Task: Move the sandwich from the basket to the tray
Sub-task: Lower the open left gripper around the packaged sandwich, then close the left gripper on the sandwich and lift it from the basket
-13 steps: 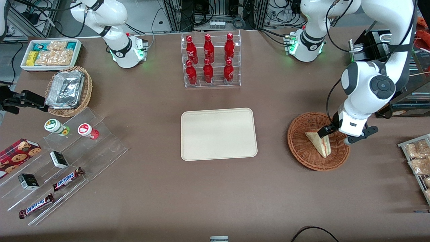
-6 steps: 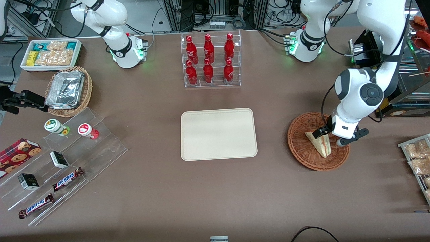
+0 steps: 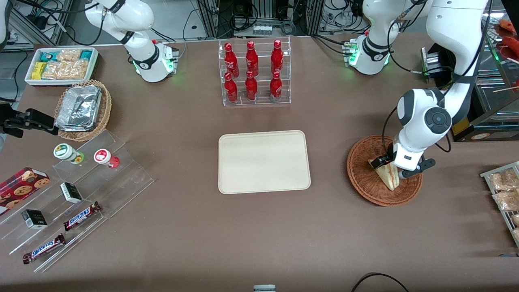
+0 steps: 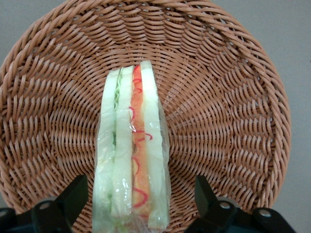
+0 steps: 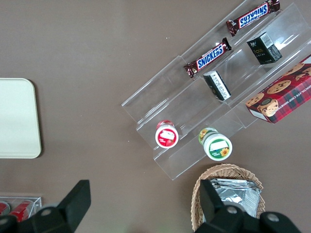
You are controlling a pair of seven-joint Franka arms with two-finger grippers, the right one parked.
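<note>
Wicker basket (image 4: pixel 233 97) holds the sandwich (image 4: pixel 131 155) between the spread tool (image 4: pixel 138 201) fingers.

Front view: you look down over the whole table. Left wrist view: you look close past the gripper (image 4: pixel 133 208), fingers spread, onto the sandwich (image 4: pixel 131 165) in the basket (image 4: pixel 233 121); both views share these.

Arm hides part of sandwich (image 3: pixel 387 175) and basket (image 3: pixel 365 178)
</note>
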